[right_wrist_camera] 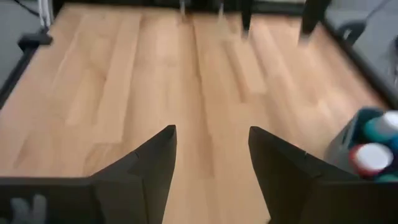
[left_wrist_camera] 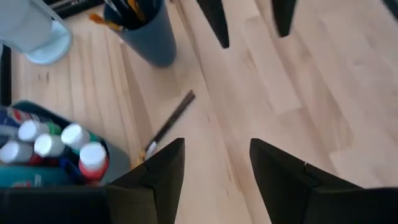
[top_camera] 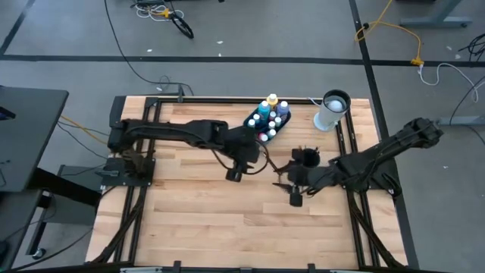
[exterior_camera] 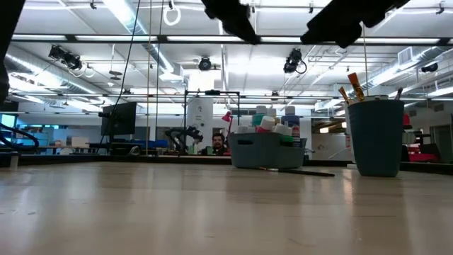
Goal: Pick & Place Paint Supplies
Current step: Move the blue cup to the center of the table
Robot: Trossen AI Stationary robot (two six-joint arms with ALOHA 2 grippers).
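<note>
Pale wooden counter (top_camera: 227, 212) carries everything, both dark arms reaching over its middle. Toward its far edge, a dark tray (top_camera: 255, 120) holds the paint bottles (top_camera: 271, 114) upright; nearby stands a dark cup (top_camera: 306, 158) with brushes (exterior_camera: 352, 86). One loose brush (left_wrist_camera: 169, 122) lies flat between tray and cup. Left gripper (left_wrist_camera: 214, 168) hovers above it, fingers parted and empty. Right gripper (right_wrist_camera: 211, 158) hangs nearby, fingers likewise apart, empty.

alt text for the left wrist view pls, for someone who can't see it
The left gripper, fingers open and empty, hangs over the wooden table, where one brush lies loose. Beside the brush are a tray of capped paint bottles and a dark cup holding more brushes.
</note>
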